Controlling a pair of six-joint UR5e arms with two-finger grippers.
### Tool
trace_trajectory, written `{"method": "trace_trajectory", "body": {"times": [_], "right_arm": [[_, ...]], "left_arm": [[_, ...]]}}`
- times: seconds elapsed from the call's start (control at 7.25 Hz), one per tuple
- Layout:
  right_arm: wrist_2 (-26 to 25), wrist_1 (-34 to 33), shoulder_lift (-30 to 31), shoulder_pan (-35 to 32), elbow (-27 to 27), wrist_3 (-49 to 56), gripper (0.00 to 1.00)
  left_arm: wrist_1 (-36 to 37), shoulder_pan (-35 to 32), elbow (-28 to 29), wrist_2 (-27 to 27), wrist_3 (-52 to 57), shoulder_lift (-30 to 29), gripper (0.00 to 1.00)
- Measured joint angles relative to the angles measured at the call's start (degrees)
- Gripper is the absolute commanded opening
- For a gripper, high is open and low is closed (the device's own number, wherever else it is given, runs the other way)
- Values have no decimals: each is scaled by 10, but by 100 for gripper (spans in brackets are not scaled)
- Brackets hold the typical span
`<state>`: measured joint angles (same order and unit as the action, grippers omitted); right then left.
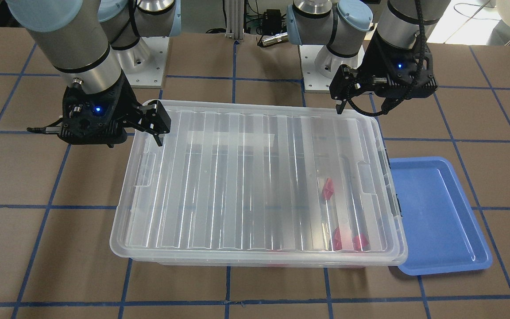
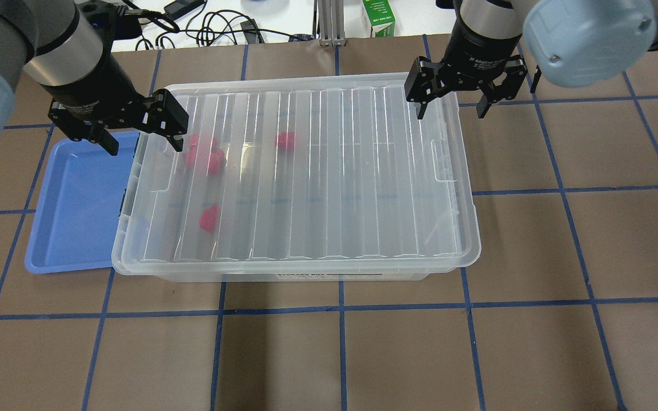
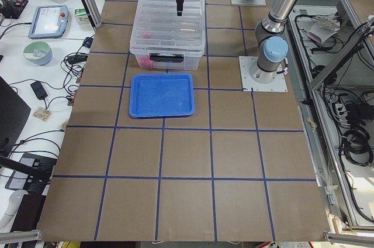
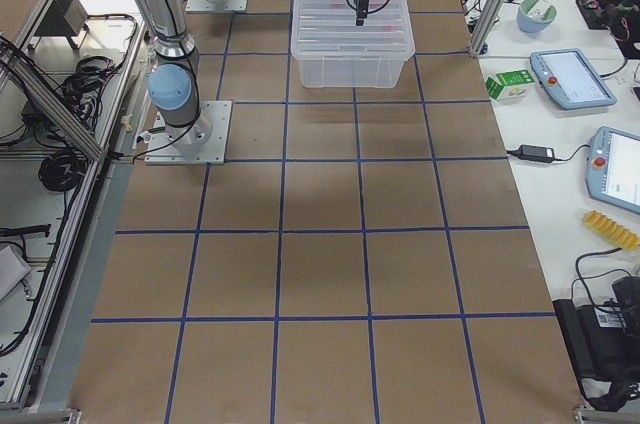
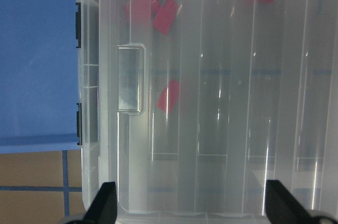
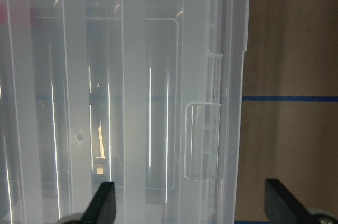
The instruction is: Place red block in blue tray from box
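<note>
The box (image 2: 334,171) is a big clear bin with its ribbed lid on, in the middle of the table. Several red blocks lie inside near its tray end, seen through the lid: one alone (image 2: 209,218), one farther back (image 2: 286,141), and a cluster (image 2: 203,154). They also show in the left wrist view (image 5: 168,99). The blue tray (image 2: 72,211) lies empty against the box's left end. My left gripper (image 2: 135,123) is open above the lid's far left corner. My right gripper (image 2: 449,105) is open above the lid's far right corner. Both are empty.
The brown table top (image 2: 363,354) carries a grid of blue tape lines. A green carton (image 2: 379,17) and cables lie beyond the far edge. The arm bases (image 1: 148,57) stand behind the box. Teach pendants (image 4: 572,76) lie on the side bench.
</note>
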<state>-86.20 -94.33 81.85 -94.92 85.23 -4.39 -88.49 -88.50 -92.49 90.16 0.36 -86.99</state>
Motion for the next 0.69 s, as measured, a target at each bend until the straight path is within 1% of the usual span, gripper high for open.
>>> {"method": "trace_trajectory", "body": {"times": [0.69], "right_arm": [[-3, 3, -2, -3, 26, 5, 100]], "left_arm": [[-2, 0, 0, 1, -1, 2, 100]]}}
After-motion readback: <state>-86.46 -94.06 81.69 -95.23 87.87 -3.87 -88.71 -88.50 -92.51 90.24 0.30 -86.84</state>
